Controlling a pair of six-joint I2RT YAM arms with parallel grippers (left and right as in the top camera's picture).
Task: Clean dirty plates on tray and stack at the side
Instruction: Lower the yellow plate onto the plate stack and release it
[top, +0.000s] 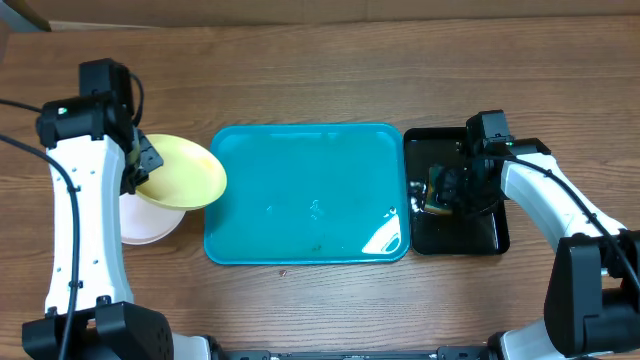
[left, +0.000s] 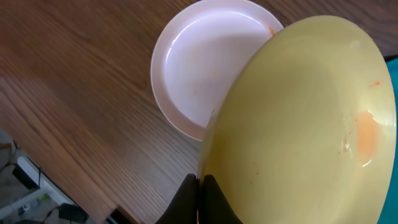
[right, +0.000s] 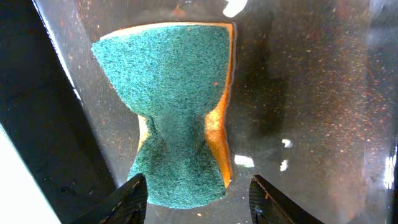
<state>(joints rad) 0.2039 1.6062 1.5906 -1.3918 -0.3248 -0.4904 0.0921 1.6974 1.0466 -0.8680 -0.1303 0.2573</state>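
1. The left jaws are closed on the near rim of the cream plate (left: 298, 124). Their dark fingers (left: 186, 200) are pinched together at the bottom of the left wrist view, with the rim between them.
2. The cream plate is tilted and held off the table (top: 320, 80), spreading up and away from the left jaws. An orange smear (left: 367, 134) lies on its inner face, toward the far side.
3. Beyond and below it, a white plate (left: 199, 68) lies flat on the table, partly covered by the cream plate. A small orange speck sits on its far rim.
4. From overhead, the cream plate's right edge overlaps the left rim of the teal tray (top: 300, 150). The tray lies mid-table with a wet shine on its floor.
5. The right jaws are parted astride the near end of a sponge (right: 171, 106), its green scouring face up and its orange body showing at the side.
6. One of the fingers (right: 127, 200) meets the sponge's edge and the other stands just clear of it, so the sponge is not squeezed.
7. The sponge is pinched to a waist at its middle and lies on the wet floor of the black tray (top: 480, 235).
8. The black tray sits just beside the right rim of the teal tray, well apart from both plates.
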